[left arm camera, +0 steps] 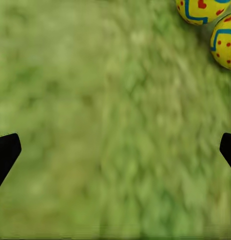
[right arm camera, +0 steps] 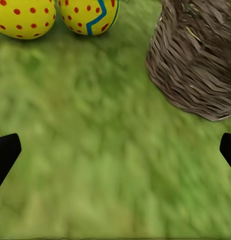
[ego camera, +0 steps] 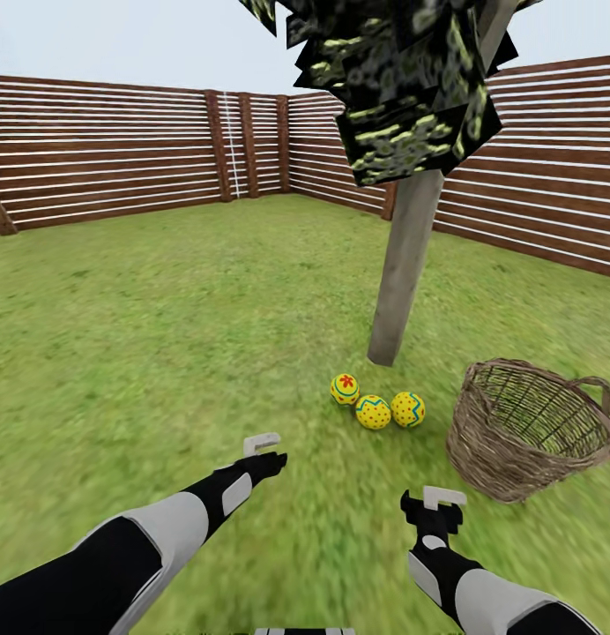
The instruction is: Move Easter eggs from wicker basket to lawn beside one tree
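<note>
Left gripper (ego camera: 264,448) jaws are seen spread wide with nothing between them; in the left wrist view the two dark fingertips (left arm camera: 6,152) sit at opposite edges over bare grass. Right gripper (ego camera: 435,504) is likewise released, nothing held, fingertips (right arm camera: 5,152) apart over grass. Both are held above the lawn (ego camera: 164,335), short of the eggs. Three Easter eggs (ego camera: 374,412) are grouped on the grass just beside the base of the tree (ego camera: 402,273): one with a red star mark (ego camera: 345,388), two with blue zigzag bands and red dots, touching or nearly so. Wicker basket (ego camera: 525,428) stands upright on the grass, near the eggs on the robot's right; its visible interior looks empty. Wooden fence (ego camera: 111,150) rings the yard. No legible writing or labels found.
</note>
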Available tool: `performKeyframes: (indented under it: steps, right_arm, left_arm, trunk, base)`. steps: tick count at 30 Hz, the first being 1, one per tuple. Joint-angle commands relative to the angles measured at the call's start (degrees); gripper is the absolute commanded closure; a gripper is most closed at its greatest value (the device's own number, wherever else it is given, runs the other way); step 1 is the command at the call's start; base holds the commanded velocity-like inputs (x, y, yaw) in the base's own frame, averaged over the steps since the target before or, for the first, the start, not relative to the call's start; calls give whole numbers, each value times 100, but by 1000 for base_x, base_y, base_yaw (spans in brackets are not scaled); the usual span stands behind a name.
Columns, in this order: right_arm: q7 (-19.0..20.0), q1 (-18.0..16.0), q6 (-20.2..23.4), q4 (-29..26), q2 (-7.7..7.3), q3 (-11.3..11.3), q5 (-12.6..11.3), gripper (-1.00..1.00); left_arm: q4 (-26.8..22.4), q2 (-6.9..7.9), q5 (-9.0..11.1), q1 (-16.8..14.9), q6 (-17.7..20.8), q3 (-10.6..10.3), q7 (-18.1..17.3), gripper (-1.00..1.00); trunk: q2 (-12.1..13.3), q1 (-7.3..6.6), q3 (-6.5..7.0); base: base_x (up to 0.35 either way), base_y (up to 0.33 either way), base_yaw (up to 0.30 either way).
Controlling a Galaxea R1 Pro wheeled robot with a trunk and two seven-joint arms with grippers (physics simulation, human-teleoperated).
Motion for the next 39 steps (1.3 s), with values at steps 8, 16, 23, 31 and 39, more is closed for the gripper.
performKeyframes:
  steps: [8,16,23,31,39]
  right_arm:
    - [-16,-3,-20,4,1,47,-54,-100]
    - [-16,-3,-20,4,2,47,-54,-100]
    - [-16,3,-20,6,2,47,-55,-100]
    - [-16,6,-20,4,2,47,-54,-100]
    - [-16,6,-20,7,2,47,-54,-100]
  left_arm:
    - [4,0,59,-3,2,-49,-8,-100]
    - [4,0,59,-3,2,-50,-9,-100]
    - [4,0,59,-3,2,-50,-5,-100]
    - [4,0,59,-3,2,-50,-4,-100]
    - [4,0,58,-3,2,-50,-4,-100]
  trunk:
    - [9,-24,173]
    - [20,-44,351]
    - [29,-62,506]
    - [40,-83,683]
    - [51,-104,860]
  base:
    - [-287,0,0]
    - [-329,0,0]
    - [-332,0,0]
    - [-163,0,0]
    - [-11,0,0]
